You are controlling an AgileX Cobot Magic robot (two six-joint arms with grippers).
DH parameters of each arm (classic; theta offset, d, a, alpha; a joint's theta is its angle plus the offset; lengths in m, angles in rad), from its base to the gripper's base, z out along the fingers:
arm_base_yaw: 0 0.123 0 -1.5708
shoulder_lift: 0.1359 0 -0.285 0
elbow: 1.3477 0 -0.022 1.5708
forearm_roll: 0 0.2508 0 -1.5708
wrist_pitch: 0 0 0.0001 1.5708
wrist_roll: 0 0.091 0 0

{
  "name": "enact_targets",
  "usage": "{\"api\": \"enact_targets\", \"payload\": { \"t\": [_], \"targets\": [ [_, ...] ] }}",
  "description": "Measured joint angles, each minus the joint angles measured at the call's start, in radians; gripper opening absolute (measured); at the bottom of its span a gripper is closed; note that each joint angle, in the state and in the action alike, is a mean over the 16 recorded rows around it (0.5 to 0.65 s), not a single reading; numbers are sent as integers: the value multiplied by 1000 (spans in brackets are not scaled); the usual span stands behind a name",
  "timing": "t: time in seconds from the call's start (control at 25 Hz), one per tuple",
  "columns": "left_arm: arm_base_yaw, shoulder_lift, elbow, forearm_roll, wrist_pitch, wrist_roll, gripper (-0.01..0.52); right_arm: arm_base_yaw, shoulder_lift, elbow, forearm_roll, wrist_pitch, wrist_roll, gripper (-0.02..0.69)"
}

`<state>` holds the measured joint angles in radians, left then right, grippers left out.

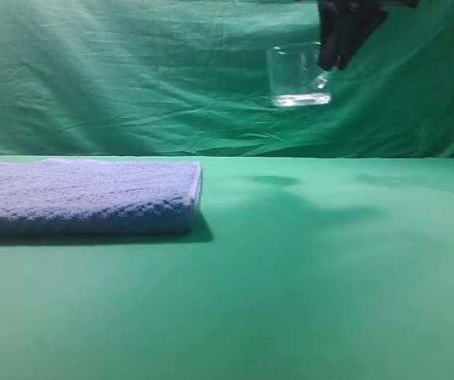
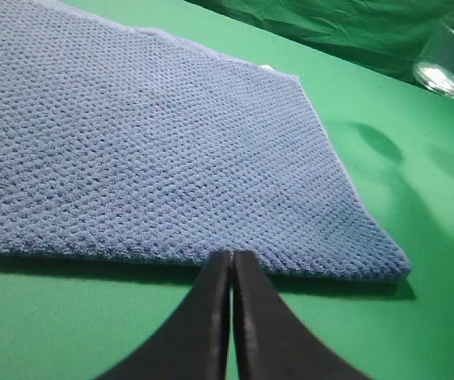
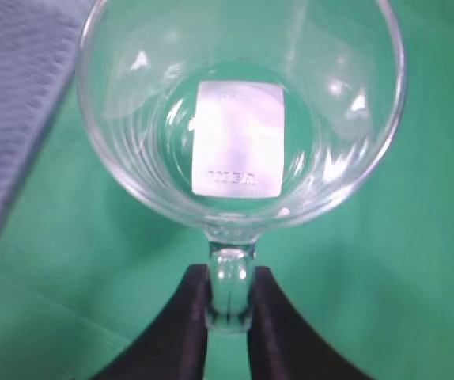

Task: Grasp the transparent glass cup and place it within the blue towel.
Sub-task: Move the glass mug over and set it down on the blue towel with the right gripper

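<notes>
Counter: you see a flat counter (image 1: 330, 301) covered in green cloth, with a wrinkled green cloth backdrop (image 1: 132, 79) hanging behind it.
Towel: your thick folded blue-purple terry towel (image 1: 85, 194) lies flat on the left side of the counter; its nubby weave fills most of the left wrist view.
Right arm: your black right gripper (image 3: 229, 297) hangs at the top right of the high view, well above the counter.
Cup: the small clear colourless glass mug (image 1: 298, 75) is in the air, upright, to the right of the towel and apart from it; its thick base catches the light. From the right wrist you look down into its mouth, where a white rectangular label shows through the bottom.
Right fingers: they pinch the mug's rounded loop handle between them, one on each side.
Left fingers: your left gripper (image 2: 232, 269) has its fingers pressed together, tips just at the near edge of the towel.
Shadow: a faint dark patch lies on the counter beneath the mug.
</notes>
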<state>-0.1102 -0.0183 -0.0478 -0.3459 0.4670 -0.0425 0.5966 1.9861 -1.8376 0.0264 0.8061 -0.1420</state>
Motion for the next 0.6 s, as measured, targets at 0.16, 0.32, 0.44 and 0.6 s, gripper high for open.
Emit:
{"api": "enact_targets", "payload": {
  "t": [0.16,0.32,0.44,0.6],
  "targets": [
    [0,0,0,0,0,0,0,103,59,-42,20,-34,-10,107],
    [0,0,0,0,0,0,0,186,136,-67,40,-67,-24,107],
    [0,0,0,0,0,0,0,231,193,-77,50,-83,-35,107],
    [0,0,0,0,0,0,0,269,252,-86,58,-100,-49,107]
  ]
}}
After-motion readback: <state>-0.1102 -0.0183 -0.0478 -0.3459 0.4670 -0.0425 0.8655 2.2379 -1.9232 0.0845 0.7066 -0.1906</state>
